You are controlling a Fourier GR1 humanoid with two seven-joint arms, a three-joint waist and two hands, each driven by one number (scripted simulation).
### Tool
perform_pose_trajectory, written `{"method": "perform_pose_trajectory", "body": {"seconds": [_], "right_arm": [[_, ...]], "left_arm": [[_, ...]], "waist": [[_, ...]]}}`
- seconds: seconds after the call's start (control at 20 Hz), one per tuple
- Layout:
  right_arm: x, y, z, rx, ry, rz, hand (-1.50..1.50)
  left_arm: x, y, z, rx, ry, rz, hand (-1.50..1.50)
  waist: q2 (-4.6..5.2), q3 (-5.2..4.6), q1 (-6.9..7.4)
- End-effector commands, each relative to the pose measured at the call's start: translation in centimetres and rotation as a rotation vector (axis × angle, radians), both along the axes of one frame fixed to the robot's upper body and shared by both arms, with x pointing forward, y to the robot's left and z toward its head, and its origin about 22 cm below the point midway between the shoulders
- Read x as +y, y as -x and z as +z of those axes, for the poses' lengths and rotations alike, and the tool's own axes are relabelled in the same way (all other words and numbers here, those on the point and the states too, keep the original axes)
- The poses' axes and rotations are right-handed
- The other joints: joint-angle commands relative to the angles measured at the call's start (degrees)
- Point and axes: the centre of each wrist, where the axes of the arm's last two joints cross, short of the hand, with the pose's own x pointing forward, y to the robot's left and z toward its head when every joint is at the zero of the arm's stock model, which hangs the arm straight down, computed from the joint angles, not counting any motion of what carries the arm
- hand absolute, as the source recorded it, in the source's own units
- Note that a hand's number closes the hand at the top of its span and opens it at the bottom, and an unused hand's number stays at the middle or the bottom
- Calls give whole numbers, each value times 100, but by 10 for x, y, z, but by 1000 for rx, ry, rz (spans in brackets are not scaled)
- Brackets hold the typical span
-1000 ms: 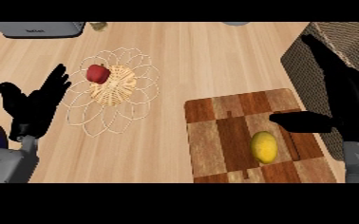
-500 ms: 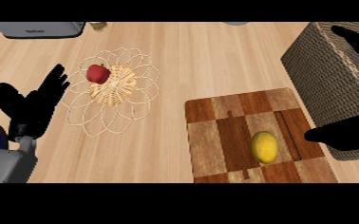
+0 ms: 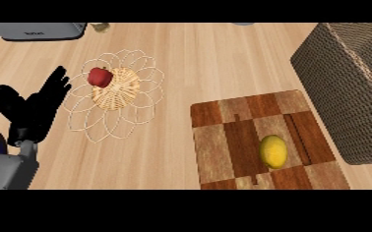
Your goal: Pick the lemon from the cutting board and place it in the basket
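A yellow lemon [image 3: 273, 151] lies on the brown checkered cutting board [image 3: 225, 128] at the lower right. The flat wire basket [image 3: 116, 96] with a woven centre sits left of the board, and a red apple [image 3: 100, 76] rests on it. My left hand [image 3: 33, 109] stands open at the left edge, fingers up, just beside the basket's rim. No right hand shows in the head view.
A tall dark woven box [image 3: 341, 83] stands at the right edge, next to the board. A grey appliance [image 3: 40, 30] sits at the back left, with a small object [image 3: 100, 27] beside it.
My right hand has slid off the board toward the lower right and has left the view. The lemon and the left hand have not moved.
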Motion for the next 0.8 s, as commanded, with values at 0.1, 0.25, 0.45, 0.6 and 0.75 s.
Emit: {"method": "perform_pose_trajectory", "body": {"seconds": [0.1, 0.25, 0.45, 0.6, 0.75], "right_arm": [[-6, 51, -7, -4, -20, -121, -150], [-7, 38, -28, 16, -45, -149, -150], [-5, 60, -58, -44, -67, -157, -150], [-4, 44, -97, -57, -37, -141, -150], [7, 29, -106, -105, -63, -155, -150]], "left_arm": [[5, 1, 0, -6, 9, 3, 0], [-2, -2, 15, -4, -2, -17, 0], [0, -14, 8, -16, -3, -5, 0], [-16, -9, 5, -8, 3, -30, 0], [-14, -6, -3, -2, 1, -31, 0]], "waist": [[31, 11, 46], [50, 10, 156], [54, 12, 103], [57, 17, 143], [63, 10, 190]]}}
